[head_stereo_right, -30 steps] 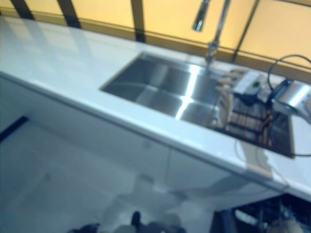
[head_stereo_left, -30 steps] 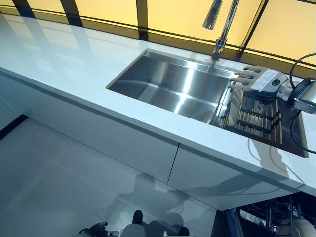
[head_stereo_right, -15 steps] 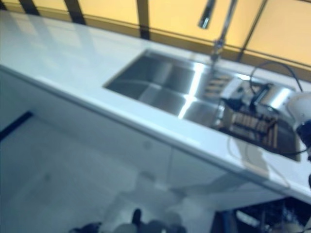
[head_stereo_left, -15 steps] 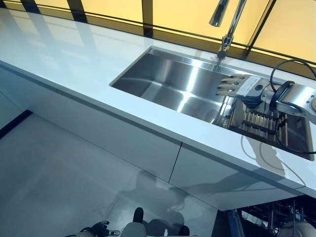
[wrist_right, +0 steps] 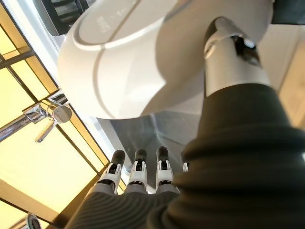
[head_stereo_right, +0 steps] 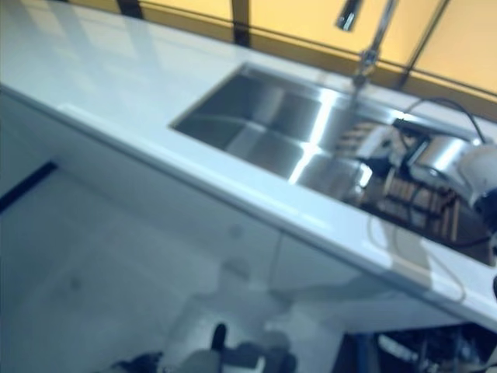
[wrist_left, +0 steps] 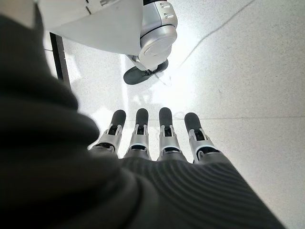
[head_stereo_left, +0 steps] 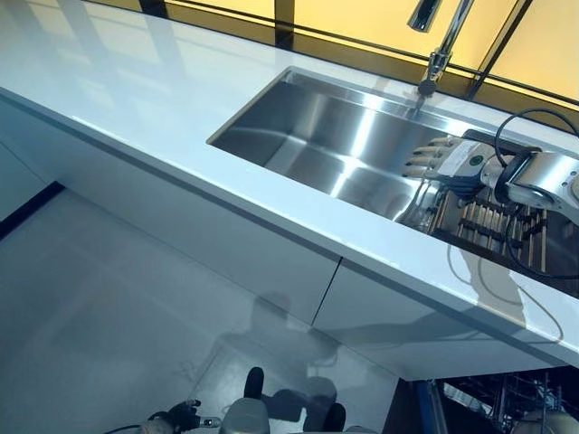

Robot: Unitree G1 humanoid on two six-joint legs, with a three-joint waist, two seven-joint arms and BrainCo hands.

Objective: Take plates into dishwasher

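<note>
My right hand [head_stereo_left: 450,163] hovers over the steel sink [head_stereo_left: 298,127], at the left edge of a slatted dish rack [head_stereo_left: 493,221] set in the sink's right part. Its fingers [wrist_right: 138,174] are straight, point left, and hold nothing I can see. A large white rounded thing [wrist_right: 143,62] fills the right wrist view close to the thumb; I cannot tell if it is a plate. No plate shows in the eye views. My left hand [wrist_left: 152,138] hangs low over the floor with straight fingers.
A long white counter [head_stereo_left: 136,81] runs around the sink, with a tall faucet [head_stereo_left: 441,54] behind it. Part of an open dishwasher rack [head_stereo_left: 507,402] shows below the counter at the lower right. Grey floor lies in front of the cabinets.
The camera has shifted, so the whole scene sits higher and further right. Relative to the faucet and rack, my right hand has moved left and lower, toward the basin.
</note>
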